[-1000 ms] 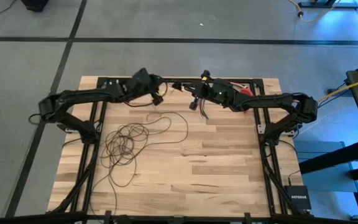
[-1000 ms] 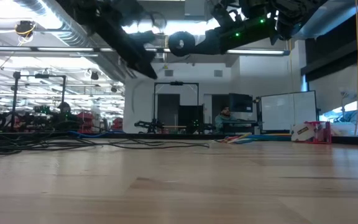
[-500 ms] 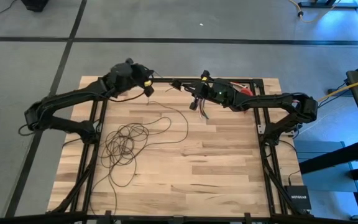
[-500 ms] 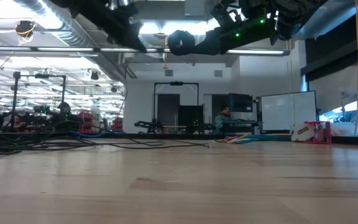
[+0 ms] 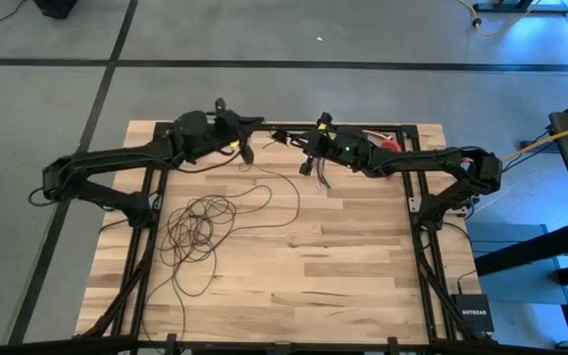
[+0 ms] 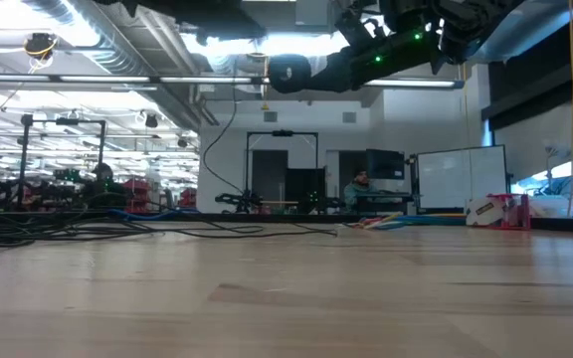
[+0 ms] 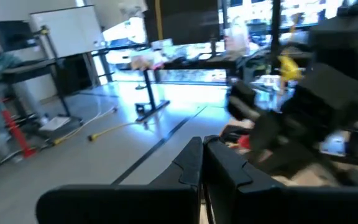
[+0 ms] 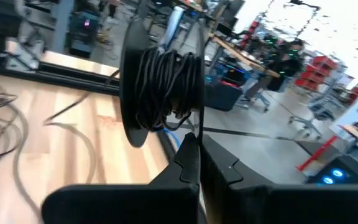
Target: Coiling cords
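Tabletop (image 5: 343,256) cords (image 5: 200,225) lie loose, away from both raised arms.

Wooden table (image 5: 343,256), looped cords (image 5: 200,227) (left side)

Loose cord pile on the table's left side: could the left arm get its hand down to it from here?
Probably yes. The left hand is raised near the far edge, and only thin strands of cord lie between it and the cord pile, on its own side.

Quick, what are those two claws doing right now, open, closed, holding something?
Left gripper: closed; whether it pinches the thin dark cord cannot be told.
Right gripper: closed on a black round spool.
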### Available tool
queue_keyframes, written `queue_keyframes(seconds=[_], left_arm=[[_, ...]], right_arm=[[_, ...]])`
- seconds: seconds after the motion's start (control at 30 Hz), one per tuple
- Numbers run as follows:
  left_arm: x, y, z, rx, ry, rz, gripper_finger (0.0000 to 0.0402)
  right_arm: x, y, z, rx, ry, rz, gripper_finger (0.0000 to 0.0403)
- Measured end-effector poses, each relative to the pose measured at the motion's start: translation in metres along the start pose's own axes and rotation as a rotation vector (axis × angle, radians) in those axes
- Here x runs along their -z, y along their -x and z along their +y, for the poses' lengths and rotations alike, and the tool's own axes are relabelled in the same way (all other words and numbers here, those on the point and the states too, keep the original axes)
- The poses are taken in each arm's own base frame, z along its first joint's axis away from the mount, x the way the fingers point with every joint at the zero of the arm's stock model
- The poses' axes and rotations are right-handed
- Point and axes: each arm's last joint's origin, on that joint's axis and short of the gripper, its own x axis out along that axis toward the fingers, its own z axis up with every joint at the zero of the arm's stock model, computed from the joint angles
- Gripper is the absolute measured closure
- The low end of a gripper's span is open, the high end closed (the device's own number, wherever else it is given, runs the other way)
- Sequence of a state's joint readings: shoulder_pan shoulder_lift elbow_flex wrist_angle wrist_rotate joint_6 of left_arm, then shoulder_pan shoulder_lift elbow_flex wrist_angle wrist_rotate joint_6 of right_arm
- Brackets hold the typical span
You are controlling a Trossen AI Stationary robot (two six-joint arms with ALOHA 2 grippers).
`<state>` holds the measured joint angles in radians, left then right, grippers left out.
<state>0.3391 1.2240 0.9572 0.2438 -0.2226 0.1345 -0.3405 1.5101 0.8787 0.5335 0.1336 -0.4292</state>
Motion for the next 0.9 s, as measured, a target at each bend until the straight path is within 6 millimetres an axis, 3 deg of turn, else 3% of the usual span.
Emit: queue_keyframes(seconds=[0.3, 0.53, 0.7, 0.9], left_arm=[[-0.001, -0.023, -0.040, 0.103, -0.032, -0.014, 0.0394], [0.017, -0.039, -0.067, 0.154, -0.066, 0.034, 0.0394], [0.030, -0.048, -0.076, 0.150, -0.118, 0.065, 0.0394], [0.025, -0.046, -0.073, 0.109, -0.193, 0.054, 0.0394]], right_arm=[[-0.002, 0.000, -0.002, 0.038, -0.010, -0.010, 0.0402], [-0.003, 0.000, -0.002, 0.051, -0.016, -0.016, 0.0402], [-0.003, 0.000, -0.003, 0.055, -0.017, -0.016, 0.0402], [-0.003, 0.000, -0.003, 0.058, -0.020, -0.016, 0.0402]])
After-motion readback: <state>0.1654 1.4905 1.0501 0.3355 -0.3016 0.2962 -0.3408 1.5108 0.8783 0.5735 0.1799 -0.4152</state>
